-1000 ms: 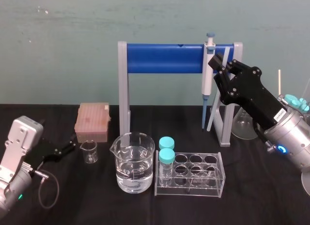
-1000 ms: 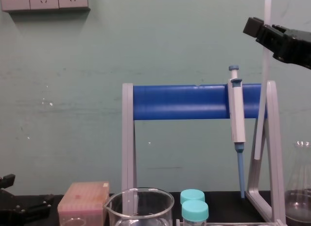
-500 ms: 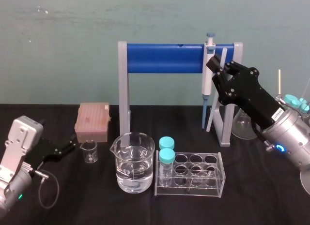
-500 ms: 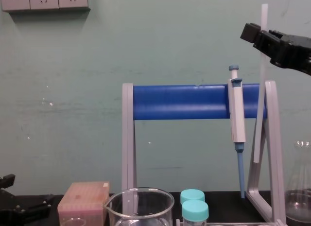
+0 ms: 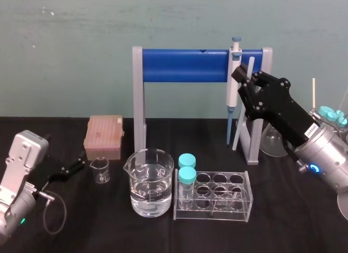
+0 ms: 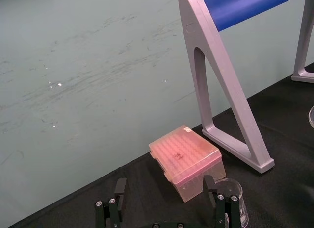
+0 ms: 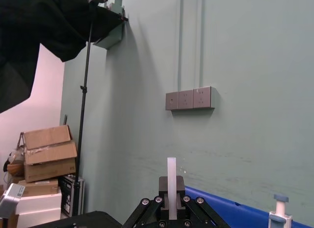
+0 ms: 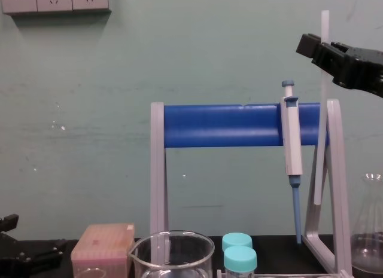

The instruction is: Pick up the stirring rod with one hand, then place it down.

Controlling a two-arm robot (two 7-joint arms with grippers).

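Right gripper jaws — around stirring rod

Whitish stirring rod, black right gripper, blue-barred grey stand, pink tip box, teal vial caps.

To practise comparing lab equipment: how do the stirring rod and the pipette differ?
The stirring rod is thin, plain and whitish; the pipette is thicker, grey with a blue tip. The right tool grips the rod; the pipette hangs on the blue rack. Both stand nearly upright.
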